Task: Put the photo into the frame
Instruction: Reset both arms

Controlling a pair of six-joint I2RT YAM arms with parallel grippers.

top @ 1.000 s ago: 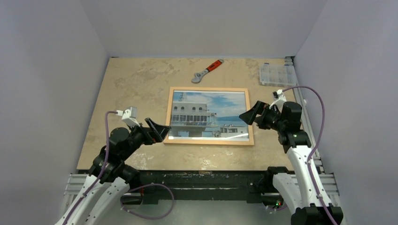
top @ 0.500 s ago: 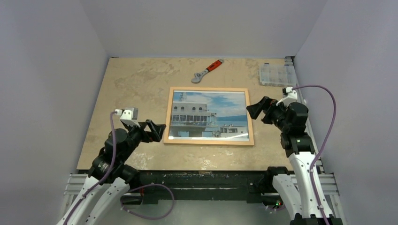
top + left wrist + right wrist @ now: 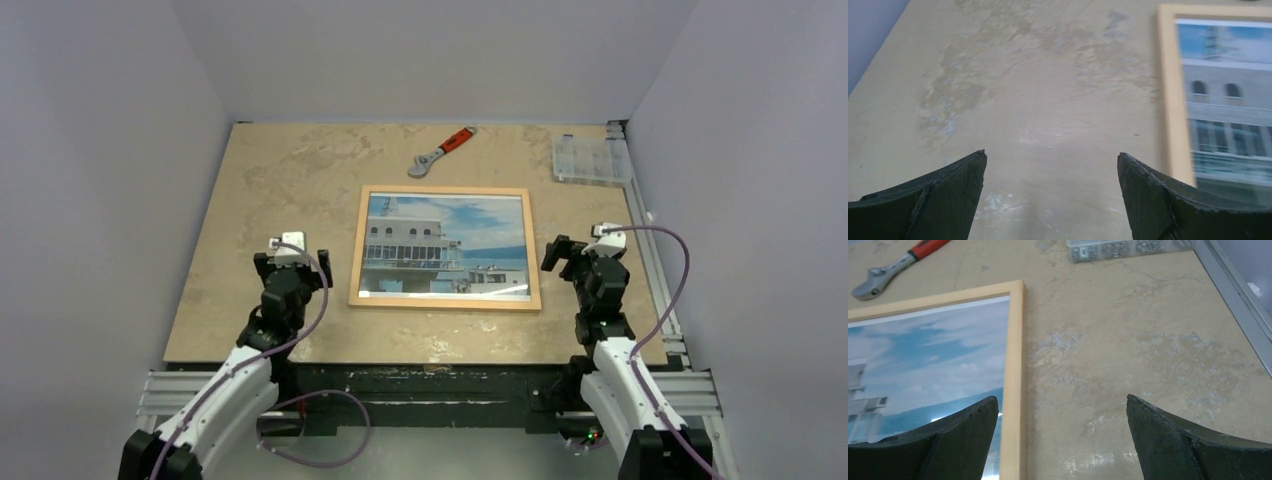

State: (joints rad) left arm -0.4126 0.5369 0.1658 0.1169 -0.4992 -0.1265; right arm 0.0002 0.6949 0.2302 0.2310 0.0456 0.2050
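The light wooden frame (image 3: 445, 190) lies flat in the middle of the table, and the photo (image 3: 445, 245) of a white building under blue sky lies inside it, face up. My left gripper (image 3: 292, 262) is open over bare table left of the frame, nothing between its fingers. In the left wrist view the frame (image 3: 1170, 100) and the photo (image 3: 1228, 90) show at the right. My right gripper (image 3: 575, 250) is open just right of the frame, holding nothing. The right wrist view has the frame's right strip (image 3: 1015, 365) and the photo (image 3: 928, 350) at the left.
An orange-handled wrench (image 3: 441, 150) lies behind the frame. A clear plastic parts box (image 3: 590, 158) sits at the back right corner. A metal rail (image 3: 645, 240) runs along the table's right edge, close to the right arm.
Both arms have moved outward from the frame's sides and turned to face the far wall. Both grippers stayed open. Frame and photo have not moved.
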